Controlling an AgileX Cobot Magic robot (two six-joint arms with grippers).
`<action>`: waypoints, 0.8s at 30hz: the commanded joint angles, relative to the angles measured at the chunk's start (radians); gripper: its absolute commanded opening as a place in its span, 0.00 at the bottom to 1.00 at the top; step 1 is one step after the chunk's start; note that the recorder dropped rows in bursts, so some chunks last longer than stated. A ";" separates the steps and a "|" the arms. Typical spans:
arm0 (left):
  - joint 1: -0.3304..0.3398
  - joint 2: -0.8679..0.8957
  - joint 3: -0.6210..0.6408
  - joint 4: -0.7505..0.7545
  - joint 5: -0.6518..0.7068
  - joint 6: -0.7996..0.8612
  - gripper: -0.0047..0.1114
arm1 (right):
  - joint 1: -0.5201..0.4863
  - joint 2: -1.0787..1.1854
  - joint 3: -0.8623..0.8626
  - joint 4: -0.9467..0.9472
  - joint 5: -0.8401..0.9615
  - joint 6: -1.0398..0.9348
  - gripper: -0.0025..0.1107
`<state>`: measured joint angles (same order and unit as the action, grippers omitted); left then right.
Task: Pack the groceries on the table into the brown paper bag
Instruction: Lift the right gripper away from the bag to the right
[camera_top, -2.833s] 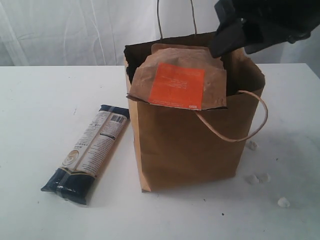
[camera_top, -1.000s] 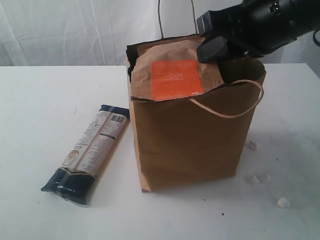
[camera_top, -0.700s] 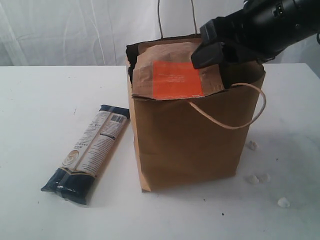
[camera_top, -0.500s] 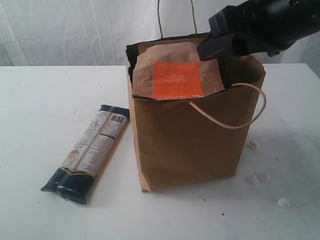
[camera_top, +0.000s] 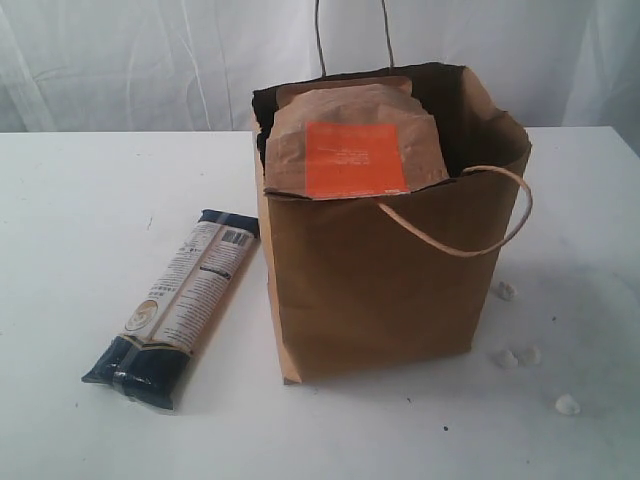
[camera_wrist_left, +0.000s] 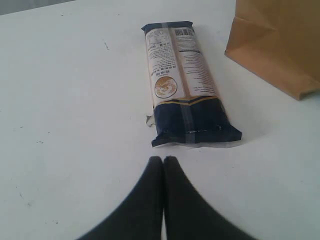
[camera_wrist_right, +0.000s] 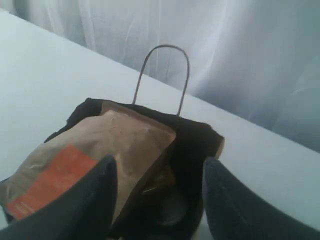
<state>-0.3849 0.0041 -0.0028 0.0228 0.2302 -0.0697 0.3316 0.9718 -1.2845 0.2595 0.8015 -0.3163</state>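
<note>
The brown paper bag (camera_top: 380, 290) stands upright in the middle of the table (camera_top: 90, 190). The brown orange-labelled pouch (camera_top: 355, 150) leans in its mouth, with its top above the front rim. To the bag's left the pasta packet (camera_top: 180, 300) lies flat on the table. Neither gripper shows in the exterior view. My right gripper (camera_wrist_right: 160, 167) hangs open and empty above the bag (camera_wrist_right: 200, 145), with the pouch (camera_wrist_right: 100, 150) just below one finger. My left gripper (camera_wrist_left: 163, 160) is shut and empty, low over the table, just short of the pasta packet's (camera_wrist_left: 182, 85) dark end.
Small white crumbs (camera_top: 512, 356) lie on the table right of the bag. A twine handle (camera_top: 470, 215) droops over the bag's front, another (camera_top: 352, 30) stands up at the back. A white curtain hangs behind. Dim shapes lie deep inside the bag.
My right gripper has lifted out of the exterior view. The pouch stays leaning in the bag. The pasta packet has not moved.
</note>
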 joint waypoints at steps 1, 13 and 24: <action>0.001 -0.004 0.003 -0.004 0.003 0.000 0.04 | -0.003 -0.083 0.006 -0.176 -0.016 0.116 0.44; 0.001 -0.004 0.003 -0.004 0.003 0.000 0.04 | -0.003 -0.285 0.231 -0.480 0.287 0.386 0.44; 0.001 -0.004 0.003 -0.004 0.003 0.000 0.04 | -0.003 -0.283 0.503 -0.506 0.406 0.393 0.44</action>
<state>-0.3849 0.0041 -0.0028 0.0228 0.2302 -0.0697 0.3316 0.6747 -0.8455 -0.2256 1.2157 0.0711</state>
